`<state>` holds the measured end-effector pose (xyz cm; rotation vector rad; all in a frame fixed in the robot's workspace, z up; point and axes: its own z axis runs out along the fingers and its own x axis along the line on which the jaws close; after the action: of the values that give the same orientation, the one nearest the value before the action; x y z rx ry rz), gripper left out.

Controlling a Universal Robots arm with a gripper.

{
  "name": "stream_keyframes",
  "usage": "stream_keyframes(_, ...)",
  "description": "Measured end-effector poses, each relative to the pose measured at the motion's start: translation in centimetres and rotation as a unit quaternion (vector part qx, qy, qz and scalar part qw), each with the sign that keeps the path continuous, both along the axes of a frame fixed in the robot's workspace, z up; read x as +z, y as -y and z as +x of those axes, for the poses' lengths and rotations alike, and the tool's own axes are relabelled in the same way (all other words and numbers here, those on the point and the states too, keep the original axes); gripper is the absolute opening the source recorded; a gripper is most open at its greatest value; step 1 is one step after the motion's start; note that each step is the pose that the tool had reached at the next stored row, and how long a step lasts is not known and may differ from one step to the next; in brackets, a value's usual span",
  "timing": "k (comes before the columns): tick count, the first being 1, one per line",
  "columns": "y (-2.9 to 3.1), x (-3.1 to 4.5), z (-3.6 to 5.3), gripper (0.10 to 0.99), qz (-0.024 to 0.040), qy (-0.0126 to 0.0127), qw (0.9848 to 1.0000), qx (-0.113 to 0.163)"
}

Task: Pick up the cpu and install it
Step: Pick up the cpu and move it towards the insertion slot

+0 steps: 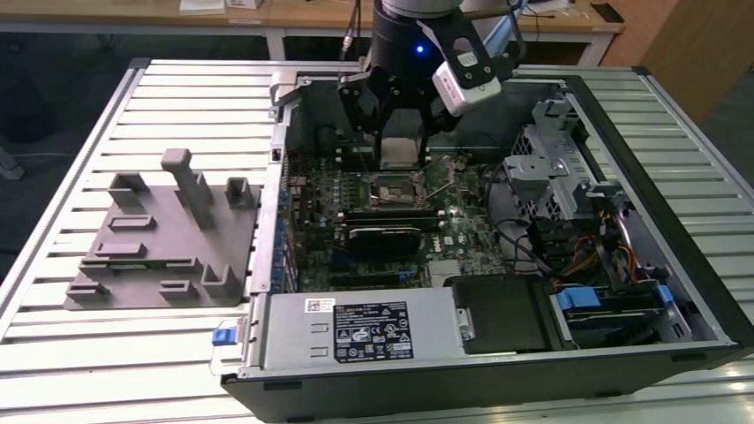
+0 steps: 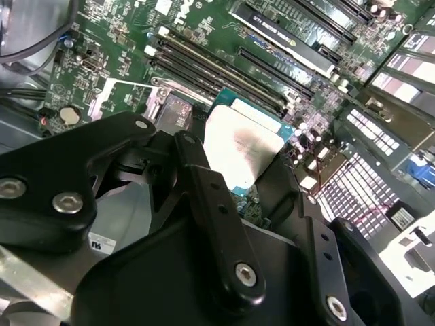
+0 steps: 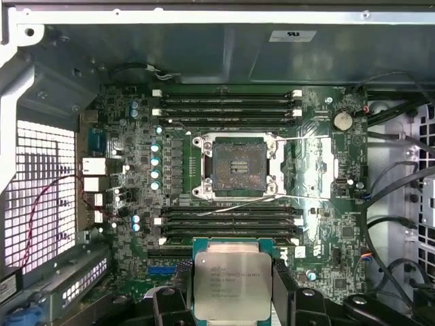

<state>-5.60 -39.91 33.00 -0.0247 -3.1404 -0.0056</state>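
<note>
My gripper (image 1: 401, 152) hangs over the open computer case and is shut on the cpu (image 1: 401, 148), a flat square chip with a silvery top. In both wrist views the cpu (image 3: 232, 285) (image 2: 241, 146) sits between the black fingers (image 3: 285, 292), held by its edges. The open socket (image 3: 238, 166) with its thin wire lever lies bare on the green motherboard (image 3: 136, 170). In the exterior view the socket (image 1: 398, 189) is just below and in front of the held chip, and the chip is clear of it.
Memory slots (image 3: 228, 102) flank the socket on two sides. A black card (image 1: 380, 238), a grey power supply (image 1: 365, 331) and a drive cage (image 1: 554, 168) fill the case. On the exterior view's left, a grey moulded fixture (image 1: 165, 238) stands on the slatted table (image 1: 71, 353).
</note>
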Motion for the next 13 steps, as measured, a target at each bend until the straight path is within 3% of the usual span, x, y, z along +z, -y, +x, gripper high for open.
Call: stream_keyframes(13,0.00,-1.78,0.39,0.545,0.0000,-0.0064,1.0000,0.000)
